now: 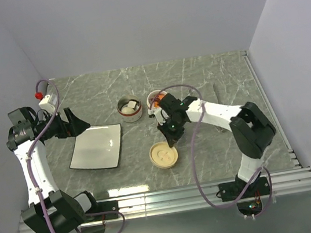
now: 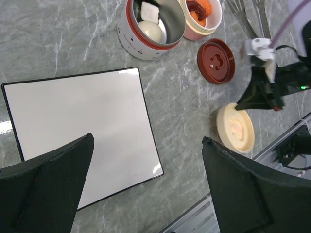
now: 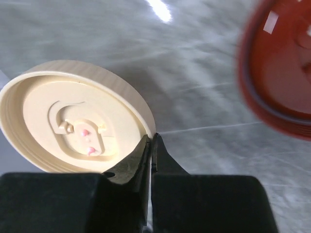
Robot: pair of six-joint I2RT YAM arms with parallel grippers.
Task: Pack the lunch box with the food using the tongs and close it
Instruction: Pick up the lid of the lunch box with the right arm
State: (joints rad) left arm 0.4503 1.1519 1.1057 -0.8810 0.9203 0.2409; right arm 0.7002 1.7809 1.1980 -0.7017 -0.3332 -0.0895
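The lunch box stands as two open round pots. The white pot with a red band (image 1: 130, 110) (image 2: 141, 46) holds a white egg-like ball (image 2: 149, 30) and a white piece. The pink pot (image 1: 156, 99) (image 2: 201, 33) holds orange fried bits (image 2: 203, 8). A cream lid (image 1: 163, 154) (image 2: 236, 128) (image 3: 73, 116) hangs inner side up over the table. My right gripper (image 1: 172, 140) (image 3: 153, 138) is shut on its rim, one finger inside, one outside. A red-brown lid (image 2: 216, 60) (image 3: 282, 68) lies beside it. The silver tongs (image 1: 217, 92) (image 2: 248, 17) lie far right. My left gripper (image 1: 77, 123) (image 2: 146, 141) hangs open over the plate's edge.
A white square plate (image 1: 97, 147) (image 2: 73, 126) with a black rim lies bare at the left of the marble table. A metal rail (image 1: 213, 188) runs along the near edge. Grey walls close in the back and both sides.
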